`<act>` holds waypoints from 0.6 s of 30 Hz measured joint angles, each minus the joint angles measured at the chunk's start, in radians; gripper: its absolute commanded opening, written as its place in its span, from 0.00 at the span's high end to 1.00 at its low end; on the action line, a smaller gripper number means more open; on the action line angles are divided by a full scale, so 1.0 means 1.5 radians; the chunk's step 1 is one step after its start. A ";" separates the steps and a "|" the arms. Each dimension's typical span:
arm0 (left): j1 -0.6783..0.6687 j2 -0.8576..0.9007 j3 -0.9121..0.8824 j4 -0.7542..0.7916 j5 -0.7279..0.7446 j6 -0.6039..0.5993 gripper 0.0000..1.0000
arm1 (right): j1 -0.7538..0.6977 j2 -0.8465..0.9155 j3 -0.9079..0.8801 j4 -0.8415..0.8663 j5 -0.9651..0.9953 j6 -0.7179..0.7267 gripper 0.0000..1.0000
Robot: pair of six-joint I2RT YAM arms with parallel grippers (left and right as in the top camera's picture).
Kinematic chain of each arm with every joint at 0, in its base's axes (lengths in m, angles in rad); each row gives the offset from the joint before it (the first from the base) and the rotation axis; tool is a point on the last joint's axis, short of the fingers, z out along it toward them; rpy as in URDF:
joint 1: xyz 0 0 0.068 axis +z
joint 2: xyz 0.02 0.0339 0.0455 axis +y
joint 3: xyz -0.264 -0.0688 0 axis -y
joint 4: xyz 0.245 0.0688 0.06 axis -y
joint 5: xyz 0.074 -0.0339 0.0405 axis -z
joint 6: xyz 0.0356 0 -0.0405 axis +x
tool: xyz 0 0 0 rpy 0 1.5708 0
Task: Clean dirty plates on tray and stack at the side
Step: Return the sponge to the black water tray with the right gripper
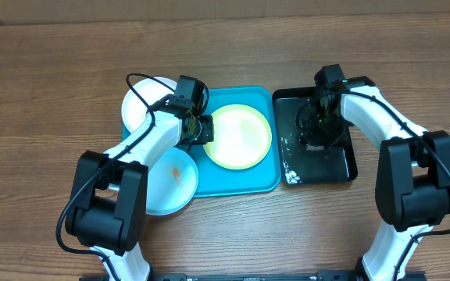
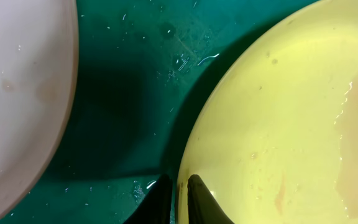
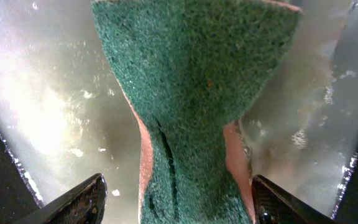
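Observation:
The pale yellow-green plate (image 1: 242,137) lies on the turquoise tray (image 1: 241,181). My left gripper (image 1: 202,129) is at the plate's left rim. In the left wrist view its fingers (image 2: 179,194) are shut on the rim of the yellow-green plate (image 2: 278,124), above the wet tray floor (image 2: 123,93). The white plate (image 1: 137,105) lies at the tray's upper left corner. The light blue plate (image 1: 170,187), with an orange smear, lies at the lower left. My right gripper (image 1: 316,129) hangs over the black tray (image 1: 350,168), open (image 3: 178,199) around a green scouring sponge (image 3: 191,93).
The black tray holds water and foam specks (image 3: 42,118) and stands right of the turquoise tray. A pale plate's edge (image 2: 17,93) shows at the left of the left wrist view. Bare wooden table (image 1: 53,62) surrounds both trays.

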State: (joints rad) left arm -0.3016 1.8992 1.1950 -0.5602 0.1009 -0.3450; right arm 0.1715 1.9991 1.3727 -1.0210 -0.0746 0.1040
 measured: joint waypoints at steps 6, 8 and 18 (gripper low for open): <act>0.000 0.000 -0.001 0.000 0.000 0.000 0.87 | -0.001 0.002 -0.019 0.031 -0.003 -0.001 0.88; 0.000 0.000 -0.003 0.000 0.000 0.000 0.87 | -0.001 0.002 -0.025 0.034 -0.003 0.001 0.68; 0.000 0.000 -0.004 0.000 0.000 0.000 0.83 | -0.001 0.003 -0.005 -0.014 -0.010 -0.001 0.23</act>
State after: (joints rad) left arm -0.3016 1.8992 1.1896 -0.5606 0.1009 -0.3450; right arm 0.1707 2.0041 1.3659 -1.0424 -0.0895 0.1028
